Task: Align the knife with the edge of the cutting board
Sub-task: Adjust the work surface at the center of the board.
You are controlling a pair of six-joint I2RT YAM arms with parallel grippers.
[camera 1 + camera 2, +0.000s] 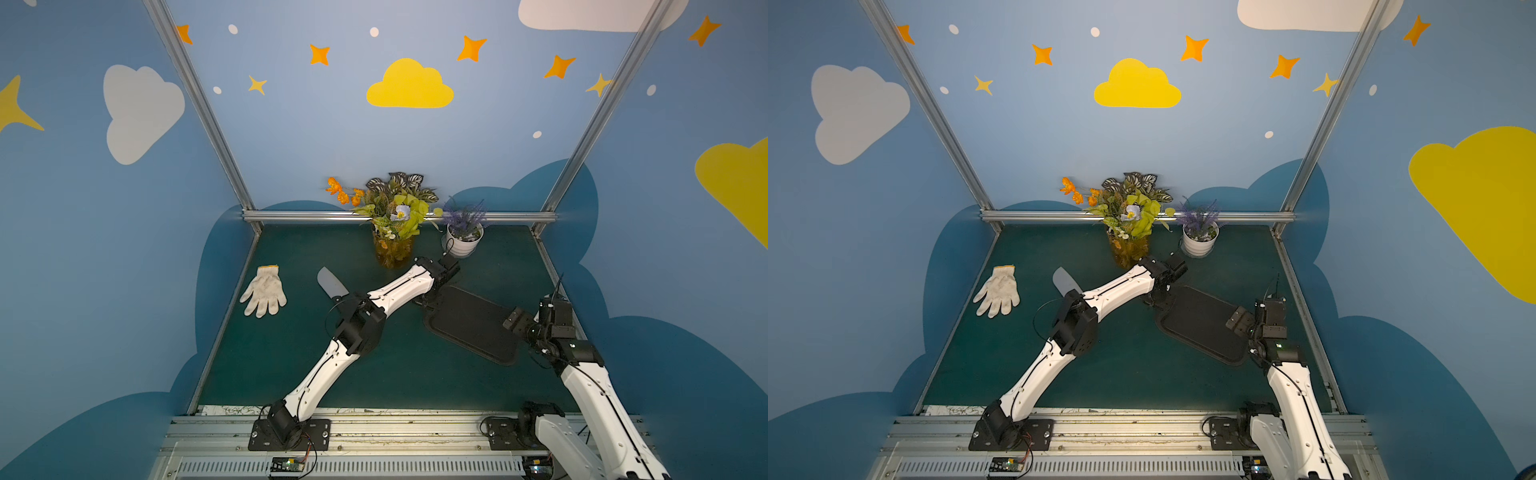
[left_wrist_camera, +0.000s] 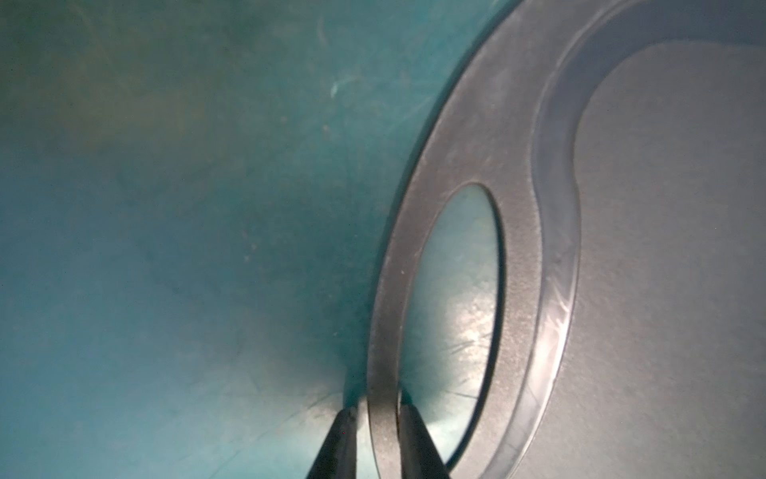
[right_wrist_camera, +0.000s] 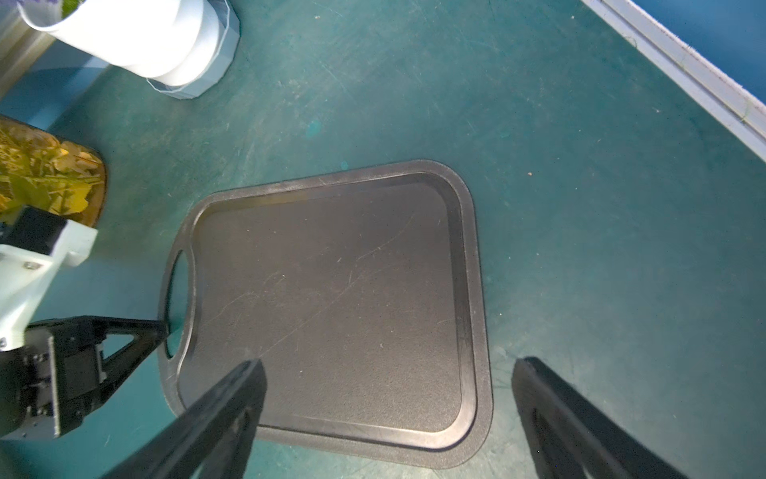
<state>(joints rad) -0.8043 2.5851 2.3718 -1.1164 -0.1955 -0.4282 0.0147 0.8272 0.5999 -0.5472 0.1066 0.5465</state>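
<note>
Green mat (image 1: 291, 374): our left gripper (image 2: 383, 414) pinches the cutting board (image 2: 663, 269) at its slot rim; our right gripper (image 3: 387, 367) gapes; the knife (image 1: 330, 282) lies well beyond that slot end.

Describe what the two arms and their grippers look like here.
Both arms, left arm and right arm, have glossy white shells on the links and boxy black joint housings, with thin black cables along them. Each stands on a black base plate bolted to an aluminium rail. The left gripper and right gripper have slim, matte black tapering fingers.
</note>
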